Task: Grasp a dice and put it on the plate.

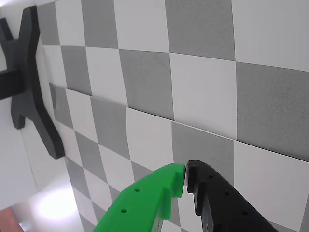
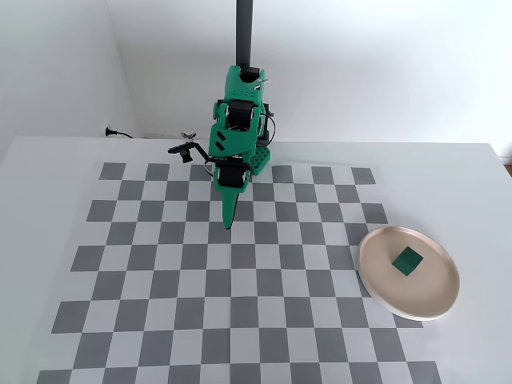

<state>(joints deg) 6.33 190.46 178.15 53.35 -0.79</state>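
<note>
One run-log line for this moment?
dice: on plate | gripper: shut, empty, over checkerboard, apart from plate | task: looks done

My arm (image 2: 234, 136) of bright green printed shells with black motor blocks between them, thin cables looped beside the base, my claw (image 1: 186, 175) with one green finger (image 1: 145, 203) dotted with small holes, one black finger (image 1: 227, 203) likewise dotted
</note>
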